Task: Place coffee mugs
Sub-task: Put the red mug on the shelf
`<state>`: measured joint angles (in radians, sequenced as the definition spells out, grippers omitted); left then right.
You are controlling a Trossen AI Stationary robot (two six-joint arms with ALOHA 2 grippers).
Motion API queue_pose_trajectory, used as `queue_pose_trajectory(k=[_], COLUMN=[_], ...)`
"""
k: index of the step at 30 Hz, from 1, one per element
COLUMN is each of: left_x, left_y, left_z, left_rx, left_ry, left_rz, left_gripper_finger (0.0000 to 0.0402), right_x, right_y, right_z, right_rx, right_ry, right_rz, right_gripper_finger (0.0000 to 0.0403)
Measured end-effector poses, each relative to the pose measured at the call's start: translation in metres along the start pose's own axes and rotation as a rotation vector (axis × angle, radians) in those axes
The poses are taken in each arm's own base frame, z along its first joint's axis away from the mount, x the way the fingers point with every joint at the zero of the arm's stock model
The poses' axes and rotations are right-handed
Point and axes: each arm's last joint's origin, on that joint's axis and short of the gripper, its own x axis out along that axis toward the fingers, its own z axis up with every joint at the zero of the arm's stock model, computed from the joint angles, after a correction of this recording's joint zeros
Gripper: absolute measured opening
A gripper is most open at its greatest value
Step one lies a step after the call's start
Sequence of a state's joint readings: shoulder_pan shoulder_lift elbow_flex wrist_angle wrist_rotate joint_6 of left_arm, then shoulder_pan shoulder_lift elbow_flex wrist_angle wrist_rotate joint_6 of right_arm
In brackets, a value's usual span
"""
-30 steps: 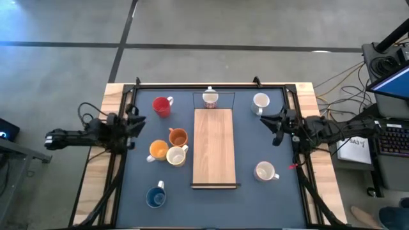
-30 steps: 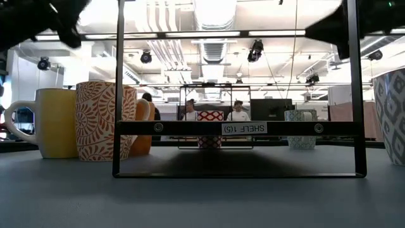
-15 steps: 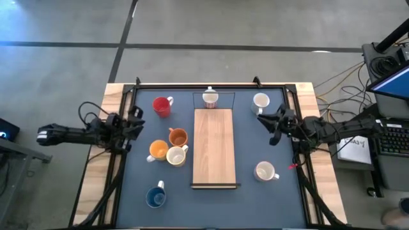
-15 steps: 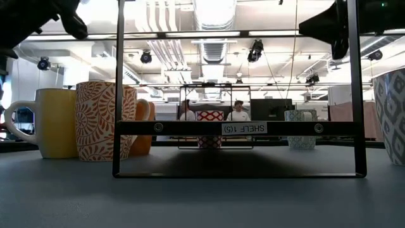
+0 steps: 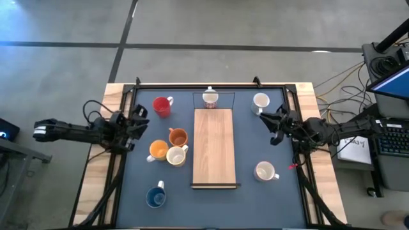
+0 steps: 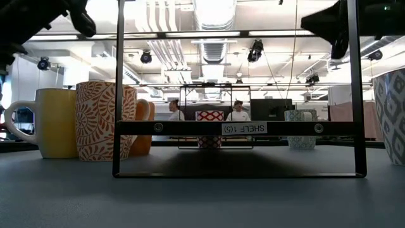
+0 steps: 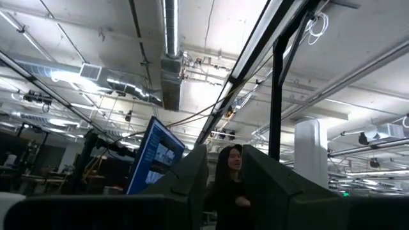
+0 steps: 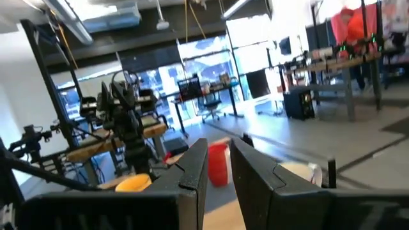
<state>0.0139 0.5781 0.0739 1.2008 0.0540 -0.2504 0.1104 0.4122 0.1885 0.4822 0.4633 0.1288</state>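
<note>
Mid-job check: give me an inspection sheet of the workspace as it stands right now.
Surface: blue table top in a black frame, with a wooden shelf board down the middle.
Job's things: eight mugs seen: red mug, orange mug, yellow-orange mug, cream mug, blue mug, patterned mug behind the board, white mugs and.
Clutter: nothing seen.
Grippers: left pincer at the left edge, right pincer at the right edge; both empty, fingers slightly apart.
Cables: loose leads off-table, right.
Surroundings: desk, keyboard; people far behind.
</note>
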Motion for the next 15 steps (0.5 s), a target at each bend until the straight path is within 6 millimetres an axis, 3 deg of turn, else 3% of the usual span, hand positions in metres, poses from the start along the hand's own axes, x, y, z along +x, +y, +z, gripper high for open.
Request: queue_pose_trajectory(k=[9,15], left_x=[0.037,0.07], left_y=[0.005,0.015], left_z=[-0.01,-0.022], left_rx=[-0.031,-0.052], left_ry=[0.175,0.437], left_rz=[0.058,0.305], left_gripper_finger=[0.0083,0.0083], right_x=[0.0,-0.007], right_y=[0.002,0.0], right_z=[0.016,0.026], right_rx=[-0.035,-0.058], right_ry=[-0.091,-0.156], right_rz=[0.008,0.009], right_gripper_finger=[0.0059,0.0059])
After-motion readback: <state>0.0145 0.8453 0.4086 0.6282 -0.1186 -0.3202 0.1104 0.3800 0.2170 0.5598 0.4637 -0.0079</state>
